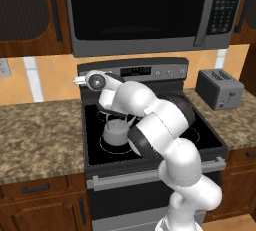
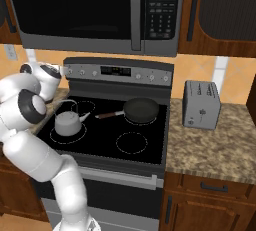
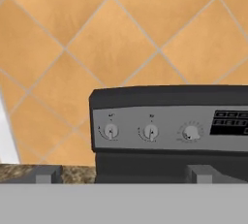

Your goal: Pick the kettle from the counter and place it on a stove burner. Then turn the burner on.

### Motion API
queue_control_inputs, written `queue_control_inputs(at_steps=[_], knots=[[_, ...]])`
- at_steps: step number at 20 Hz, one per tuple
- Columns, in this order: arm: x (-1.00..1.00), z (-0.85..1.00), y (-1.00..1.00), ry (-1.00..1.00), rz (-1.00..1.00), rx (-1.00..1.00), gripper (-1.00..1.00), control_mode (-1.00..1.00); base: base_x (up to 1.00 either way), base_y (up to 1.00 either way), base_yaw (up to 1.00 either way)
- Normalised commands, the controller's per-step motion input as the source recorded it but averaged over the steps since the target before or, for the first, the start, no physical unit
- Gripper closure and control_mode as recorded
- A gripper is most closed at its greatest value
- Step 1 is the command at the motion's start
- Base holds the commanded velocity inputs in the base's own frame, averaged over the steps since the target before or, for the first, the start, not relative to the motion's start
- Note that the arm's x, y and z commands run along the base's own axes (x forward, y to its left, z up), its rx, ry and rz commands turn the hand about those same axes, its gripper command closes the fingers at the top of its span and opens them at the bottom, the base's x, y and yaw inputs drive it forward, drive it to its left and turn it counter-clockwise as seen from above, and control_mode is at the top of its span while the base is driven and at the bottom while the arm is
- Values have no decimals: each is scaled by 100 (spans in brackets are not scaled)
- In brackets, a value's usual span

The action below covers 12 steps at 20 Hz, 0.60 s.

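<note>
The silver-grey kettle (image 1: pixel 116 132) (image 2: pixel 67 122) stands upright on the stove's front-left burner (image 1: pixel 106 148) (image 2: pixel 76 138), with nothing gripping it. My gripper (image 1: pixel 78 80) (image 2: pixel 63 70) (image 3: pixel 123 174) hovers above and behind it, level with the left end of the stove's control panel (image 3: pixel 169 121), and it is open and holds nothing. Straight ahead in the hand view are three knobs: left (image 3: pixel 111 131), middle (image 3: pixel 151 132) and right (image 3: pixel 191 133). The fingertips (image 3: pixel 46 174) stand short of the panel. The speckled counter (image 1: pixel 40 130) (image 2: pixel 215 140) flanks the stove.
A black frying pan (image 2: pixel 141 109) sits on the back-right burner, its handle pointing left. A boxy grey toaster (image 1: pixel 220 89) (image 2: pixel 201 104) stands on the right counter. A microwave (image 1: pixel 140 10) (image 2: pixel 95 10) hangs low over the stove. My arm covers much of the cooktop in the left base view.
</note>
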Motion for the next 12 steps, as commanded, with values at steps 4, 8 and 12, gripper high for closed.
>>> queue_control_inputs(at_steps=[4,8,12], knots=[[22,-6,21,0,-2,-2,-100,-100,0,0,0],[28,0,25,0,-7,-1,-100,-100,0,0,0],[13,0,2,0,-3,0,-100,-100,0,0,0]])
